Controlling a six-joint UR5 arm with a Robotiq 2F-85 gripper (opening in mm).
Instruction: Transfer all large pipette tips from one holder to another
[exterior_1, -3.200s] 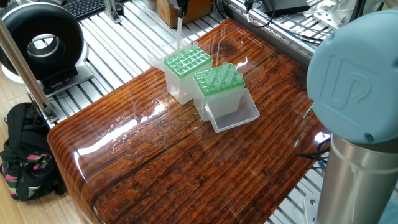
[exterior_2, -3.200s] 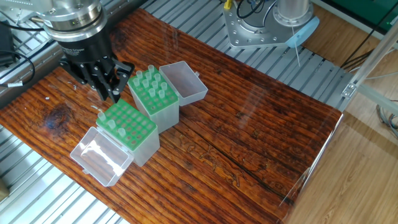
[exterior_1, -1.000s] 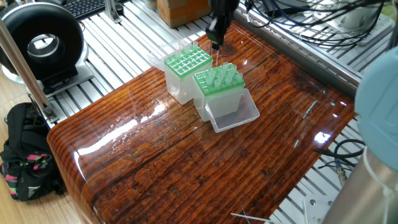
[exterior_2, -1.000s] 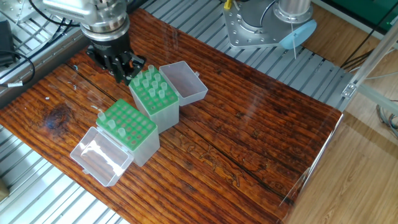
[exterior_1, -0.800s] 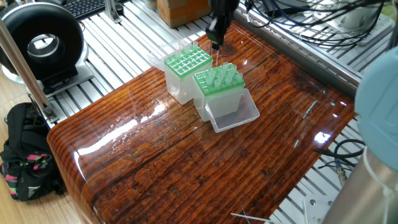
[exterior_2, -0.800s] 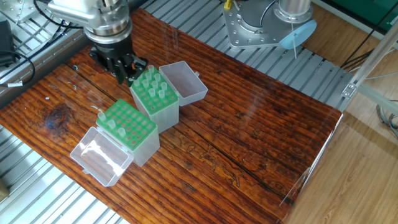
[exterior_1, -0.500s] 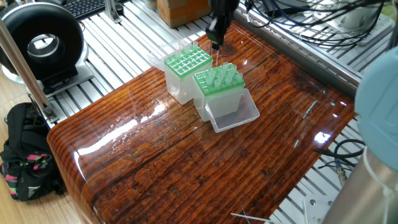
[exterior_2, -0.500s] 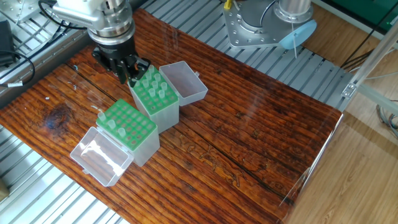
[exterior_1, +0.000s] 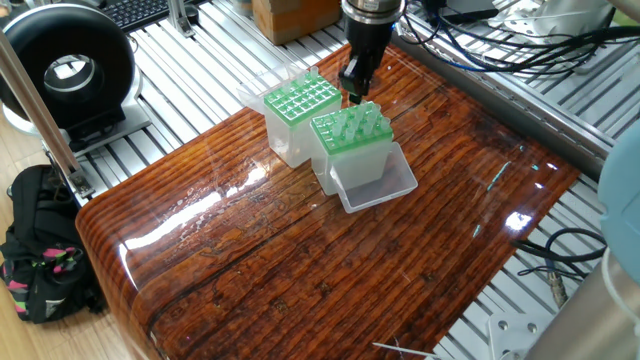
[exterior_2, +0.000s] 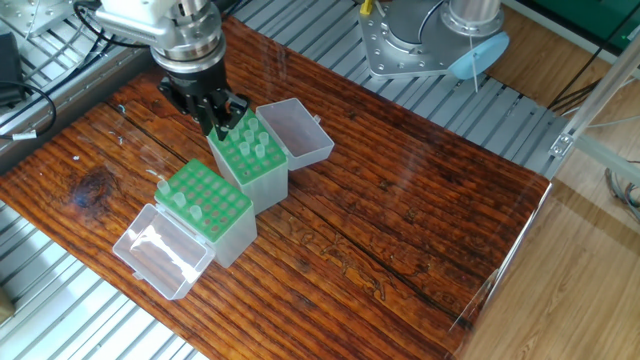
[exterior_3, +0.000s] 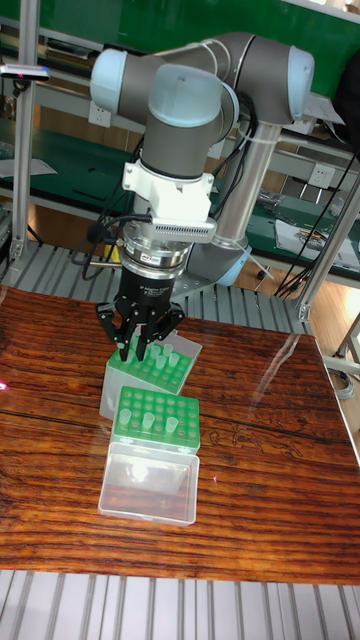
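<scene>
Left holder (exterior_2: 208, 205): green-topped rack, near-left in the other fixed view, clear lid (exterior_2: 158, 248) hinged open on the table (exterior_2: 380, 200); three large pipette tips (exterior_2: 180, 197) stood along its left edge.
Right holder (exterior_2: 250, 152): second green rack, touching the first, its own lid (exterior_2: 293, 130) open to the far right; roughly eight or nine tips (exterior_2: 252, 132) stood in it, count uncertain.
Gripper (exterior_2: 222, 122): right over the far-left corner of the right holder, fingers drawn close together; a tip between them could not be made out, so grip state was unclear.
Step in hand: judged to be seating a tip in, or picking one from, a far-left hole of the right holder.
Doing it well: keep the gripper vertical, centre over one hole, descend slowly, avoid knocking neighbouring tips.
Counts: two holders, two lids, one gripper.
</scene>
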